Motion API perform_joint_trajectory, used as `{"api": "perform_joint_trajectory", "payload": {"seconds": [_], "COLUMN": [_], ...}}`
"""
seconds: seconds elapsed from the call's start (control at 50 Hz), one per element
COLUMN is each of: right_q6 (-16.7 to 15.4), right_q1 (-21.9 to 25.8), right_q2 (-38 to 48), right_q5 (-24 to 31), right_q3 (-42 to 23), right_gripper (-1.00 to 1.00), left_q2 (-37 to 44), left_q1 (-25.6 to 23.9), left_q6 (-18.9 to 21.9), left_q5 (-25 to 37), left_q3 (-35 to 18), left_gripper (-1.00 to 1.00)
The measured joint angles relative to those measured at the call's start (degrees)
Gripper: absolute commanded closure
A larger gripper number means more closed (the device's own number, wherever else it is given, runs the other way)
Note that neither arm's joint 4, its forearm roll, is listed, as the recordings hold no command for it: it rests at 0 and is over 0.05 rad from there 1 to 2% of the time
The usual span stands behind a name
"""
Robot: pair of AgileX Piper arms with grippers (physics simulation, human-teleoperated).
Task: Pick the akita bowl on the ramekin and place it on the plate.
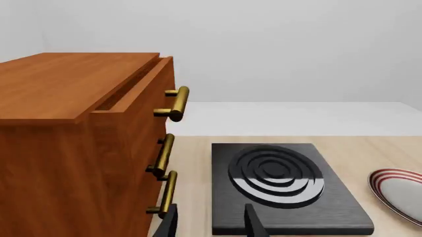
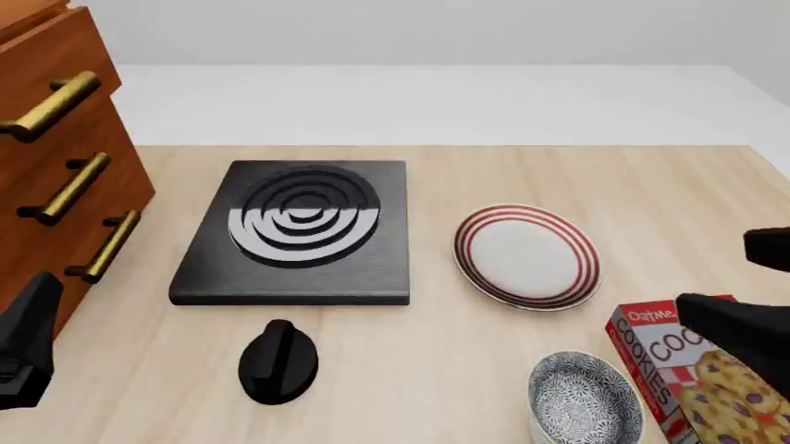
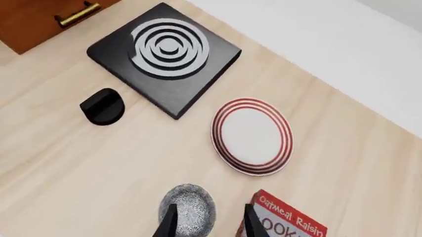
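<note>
Speckled akita bowl, right hand spread above

A black stove burner slab lies on the pale wooden worktop between a brass-handled wooden drawer cabinet, a black knob and a red cookie box.

Right gripper hangs over the akita bowl — fingers apart, air between them and the rim. Cookie box stands just beside the bowl, tight on the gripper's outer side. Ahead of the gripper, bare table runs to the plate, nothing between. Stove slab and black knob lie off toward the other arm, well apart.
</note>
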Motion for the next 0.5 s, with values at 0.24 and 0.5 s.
{"api": "perform_joint_trajectory", "payload": {"seconds": [0.24,0.5], "right_q6": [0.8,3.2], "right_q1": [7.0,13.8], "right_q2": [5.2,9.9], "right_q5": [5.5,6.9], "right_q3": [-0.4,2.4], "right_gripper": [-1.0,-1.0], "left_q2": [0.0,0.0], "left_q1": [0.0,0.0], "left_q6": [0.0,0.0], "left_q5": [0.0,0.0], "left_q3": [0.0,0.0], "left_gripper": [-1.0,-1.0]}}
